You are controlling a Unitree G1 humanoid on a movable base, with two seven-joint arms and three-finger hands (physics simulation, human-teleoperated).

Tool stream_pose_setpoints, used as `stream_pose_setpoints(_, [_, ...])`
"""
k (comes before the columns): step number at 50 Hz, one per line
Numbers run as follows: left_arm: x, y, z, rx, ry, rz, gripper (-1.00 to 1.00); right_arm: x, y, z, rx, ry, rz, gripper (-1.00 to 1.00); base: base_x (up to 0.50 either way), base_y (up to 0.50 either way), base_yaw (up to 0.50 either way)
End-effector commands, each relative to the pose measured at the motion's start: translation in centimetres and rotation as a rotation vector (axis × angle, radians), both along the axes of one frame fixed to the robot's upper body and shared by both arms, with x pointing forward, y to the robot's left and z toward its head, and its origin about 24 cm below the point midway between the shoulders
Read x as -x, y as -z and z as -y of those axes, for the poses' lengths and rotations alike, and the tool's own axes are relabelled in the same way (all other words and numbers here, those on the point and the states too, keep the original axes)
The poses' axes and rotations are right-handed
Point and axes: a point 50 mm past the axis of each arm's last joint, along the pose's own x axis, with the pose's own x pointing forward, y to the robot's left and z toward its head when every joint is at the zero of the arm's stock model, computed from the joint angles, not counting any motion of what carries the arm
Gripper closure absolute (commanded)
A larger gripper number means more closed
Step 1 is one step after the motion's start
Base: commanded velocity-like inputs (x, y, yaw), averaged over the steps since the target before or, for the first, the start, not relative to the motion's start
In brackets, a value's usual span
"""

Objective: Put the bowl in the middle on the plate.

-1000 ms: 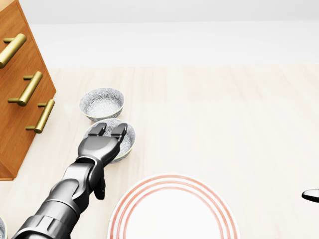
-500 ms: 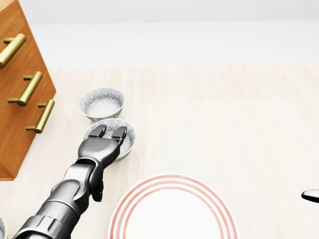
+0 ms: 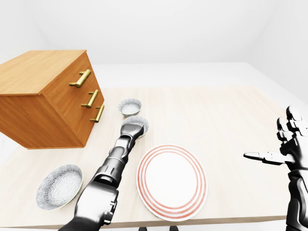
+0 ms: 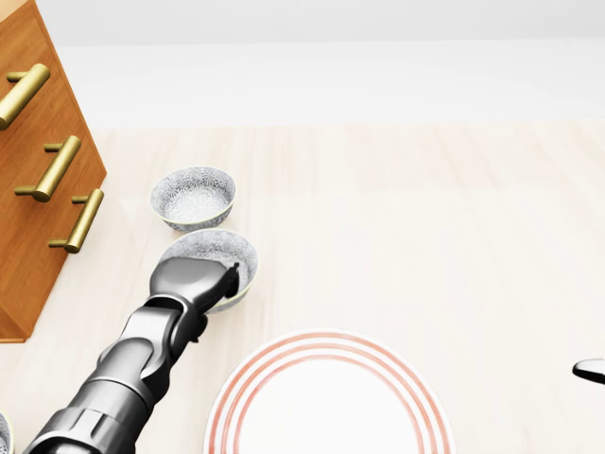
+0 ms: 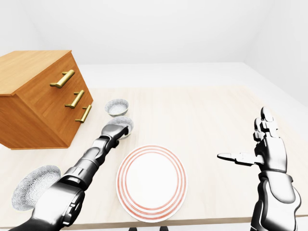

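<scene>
Nearest: near bowl [image 3: 58, 186], speckled, is sitting at bottom left of the left-eye view by the table [image 3: 231, 120] edge. Head view is cutting it to a sliver in its bottom-left corner.

Plate [image 4: 326, 407], white with red rings, is lying just right of the left arm, nothing on it.

Right hand [image 5: 267, 149] is hovering at right, fingers spread wide, holding nothing, well apart from the plate. Head view is only catching a dark tip of it at its right edge.

Left hand [image 4: 192, 281] is reaching over the middle bowl [image 4: 219, 250], fingers folded down over its near rim and gripping it. One dark fingertip [image 4: 230, 277] is showing inside the rim; the thumb is hidden under the hand.

Middle bowl: small, grey-white speckle inside, pale rim, sitting upright on the table between the plate and the far bowl [image 4: 193, 197], not on the plate. Far bowl is showing the same pattern, just beyond it.

Wooden dresser [image 3: 43, 96] with three brass handles is standing at left. Eye views are showing its top, head view only its drawer face.
</scene>
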Motion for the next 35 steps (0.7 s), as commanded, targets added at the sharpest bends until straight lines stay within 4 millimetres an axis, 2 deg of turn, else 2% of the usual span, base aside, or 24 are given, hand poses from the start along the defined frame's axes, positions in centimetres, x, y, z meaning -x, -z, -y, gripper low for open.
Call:
stream_pose_setpoints(1, [0.2,0.2,0.4,0.003,0.013,-0.026,1.0,0.0,-0.3,0.0,0.003,-0.003,0.012,-1.0,0.0,0.0,0.0])
stream_pose_setpoints(24, [0.4,0.4,0.9,0.02,0.025,-0.03,1.0,0.1,-0.3,0.0,-0.004,-0.008,0.018,-1.0,0.0,0.0,0.0])
stream_pose_setpoints(31, [0.9,0.7,1.1,0.048,0.029,-0.035,1.0,0.1,-0.2,0.0,-0.008,-0.004,0.013,-1.0,0.0,0.0,0.0])
stream_pose_setpoints(35, [1.4,0.2,1.4,0.095,0.04,-0.023,1.0,0.0,-0.2,0.0,-0.011,-0.006,0.015,-1.0,0.0,0.0,0.0])
